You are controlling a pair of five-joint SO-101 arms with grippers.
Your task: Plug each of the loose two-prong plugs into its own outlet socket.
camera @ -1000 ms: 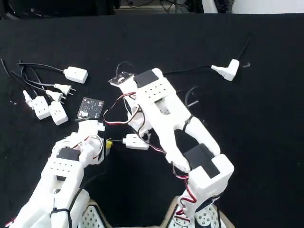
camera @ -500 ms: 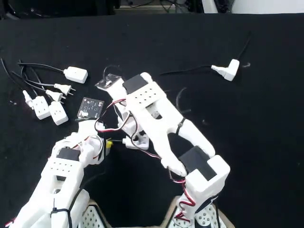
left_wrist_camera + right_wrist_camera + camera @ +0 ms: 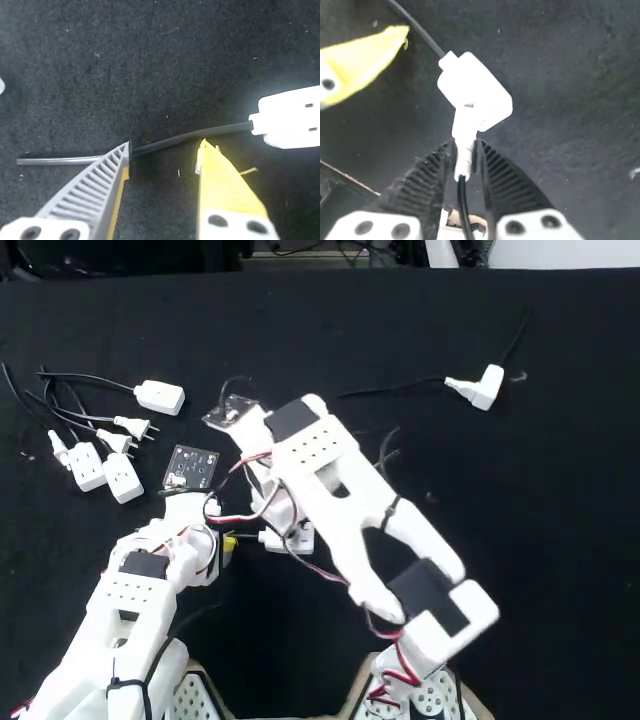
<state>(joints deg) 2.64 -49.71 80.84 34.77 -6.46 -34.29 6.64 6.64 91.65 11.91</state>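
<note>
Right gripper (image 3: 463, 149) is clamped tight on a slim white plug (image 3: 465, 127), low centre of its wrist view. The plug's nose is butted into the white socket (image 3: 479, 92) just above it. Can't tell if the prongs are all the way home though.

Left gripper (image 3: 162, 152) is spread wide with nothing in it, and the socket's black cord (image 3: 200, 134) runs across just past its tips.

So I'd say this is the push-in step for one pair. Next it probably wants a straight shove along the socket's axis without the socket sliding away.

Further off, upper left of the high view, more sockets (image 3: 160, 396) and plugs (image 3: 134, 426) are waiting, plus an angled plug (image 3: 484, 386) upper right.
</note>
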